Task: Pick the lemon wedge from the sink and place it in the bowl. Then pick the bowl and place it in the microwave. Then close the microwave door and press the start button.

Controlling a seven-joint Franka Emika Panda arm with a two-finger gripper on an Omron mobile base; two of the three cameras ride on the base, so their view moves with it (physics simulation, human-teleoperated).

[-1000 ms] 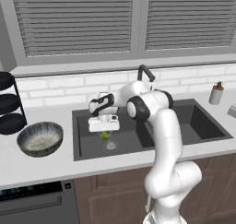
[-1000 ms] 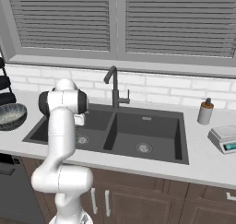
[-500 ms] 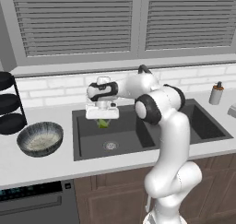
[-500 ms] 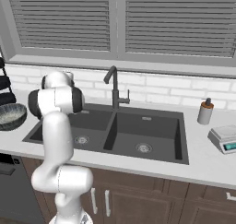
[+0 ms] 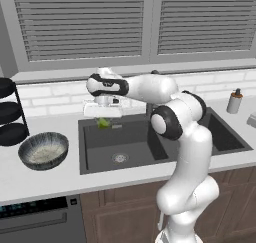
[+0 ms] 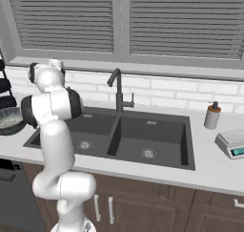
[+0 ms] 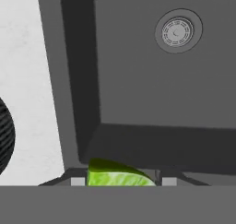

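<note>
pincer (image 5: 103,118) hangs above the back left part of the sink (image 5: 150,152), pointing down, with the lemon wedge (image 5: 103,122) pinched between its fingertips. that little yellow-green wedge is up in the air over the sink's left basin, clear of the basin floor. in the hand view the lemon wedge (image 7: 119,174) sits right at the bottom between the fingertips, and below it lies the sink (image 7: 152,80), its round metal drain (image 7: 178,31) well off from the wedge and the pale worktop (image 7: 32,89) running along the sink's rim.

the bowl (image 5: 43,150) sits on the worktop (image 5: 45,179) just left of the sink, upright, cream inside showing. past it, further from the sink, stands a wire rack with black plates (image 5: 9,112). the white arm (image 5: 170,117) reaches over the sink from the right, across the divider between the basins.

from the right base view, the sink (image 6: 143,140) shows both basins with the dark faucet (image 6: 116,90) behind its middle. a soap bottle (image 6: 211,115) stands on the worktop to the sink's right, and a small scale (image 6: 232,144) near it. the bowl (image 6: 9,120) peeks in left of the sink.
</note>
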